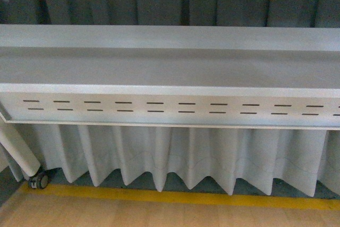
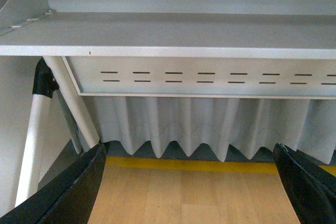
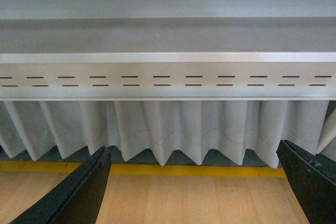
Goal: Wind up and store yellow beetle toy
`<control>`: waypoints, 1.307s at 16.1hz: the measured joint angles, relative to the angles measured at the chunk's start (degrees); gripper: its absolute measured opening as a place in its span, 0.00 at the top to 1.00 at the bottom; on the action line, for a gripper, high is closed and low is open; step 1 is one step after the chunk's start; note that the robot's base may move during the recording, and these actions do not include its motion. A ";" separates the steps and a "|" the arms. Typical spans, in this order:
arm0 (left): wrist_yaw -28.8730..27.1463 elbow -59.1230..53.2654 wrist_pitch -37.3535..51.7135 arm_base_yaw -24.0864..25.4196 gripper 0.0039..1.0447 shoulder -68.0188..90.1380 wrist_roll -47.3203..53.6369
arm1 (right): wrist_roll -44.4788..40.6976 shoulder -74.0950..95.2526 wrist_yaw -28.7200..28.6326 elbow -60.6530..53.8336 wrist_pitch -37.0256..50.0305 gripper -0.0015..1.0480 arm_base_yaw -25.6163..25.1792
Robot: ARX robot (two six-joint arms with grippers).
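Plainly nothing is in hand yet. Left gripper (image 2: 189,153): black fingers (image 2: 73,192) spread wide, gap bare, only floor and cloth showing between them. Right gripper (image 3: 194,148): same, fingers (image 3: 79,192) far apart, holding nothing. Both wrist cameras look low and level at the front edge of a grey table (image 1: 170,67), its slotted panel (image 1: 170,107) running under the top, a pleated pale skirt (image 1: 186,152) hanging below that. Beneath the skirt a yellow line (image 1: 186,198) lies along the wooden floor (image 1: 133,213). A white table leg (image 2: 34,140) shows in the left wrist view; a small caster (image 1: 39,180) sits at floor level in the front view. Neither arm appears in the front view. The yellow beetle toy is not visible in any view, and no box or bin for storing it shows either. Judged progress: nil. Finding and grasping the toy, winding it, and putting it away all remain.
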 joint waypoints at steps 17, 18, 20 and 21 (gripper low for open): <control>0.00 0.00 0.00 0.00 0.06 0.00 0.00 | 0.00 0.00 0.00 0.00 0.00 0.06 0.00; 0.00 0.00 0.00 0.00 0.06 0.00 0.00 | 0.00 0.00 0.00 0.00 0.00 0.06 0.00; 0.00 0.00 0.00 0.00 0.06 0.00 0.00 | 0.00 0.00 0.00 0.00 0.00 0.06 0.00; 0.00 0.00 0.00 0.00 0.06 0.00 0.00 | 0.00 0.00 0.00 0.00 0.00 0.06 0.00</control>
